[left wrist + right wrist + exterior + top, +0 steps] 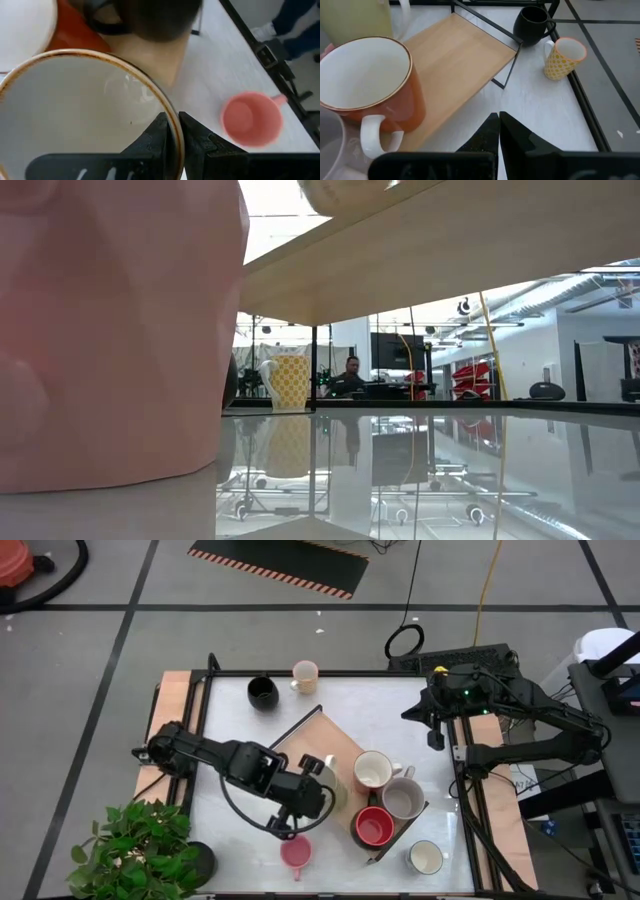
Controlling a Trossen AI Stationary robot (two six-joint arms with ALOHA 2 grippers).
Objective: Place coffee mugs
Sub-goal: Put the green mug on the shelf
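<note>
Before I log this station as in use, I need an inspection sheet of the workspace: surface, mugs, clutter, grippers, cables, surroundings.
Surface: white table; wooden tray lies diagonally on it.
Mugs: orange-sided mug, grey mug and red mug clustered at the tray's end; black mug, yellow-patterned mug, pink mug and white mug on the table.
Clutter: potted plant at a table corner.
Grippers: left gripper shut on the rim of a cream mug above the tray; right gripper shut, empty, parked at the table's edge.
Cables: coiled cable on the floor.
Surroundings: person seated far behind.
</note>
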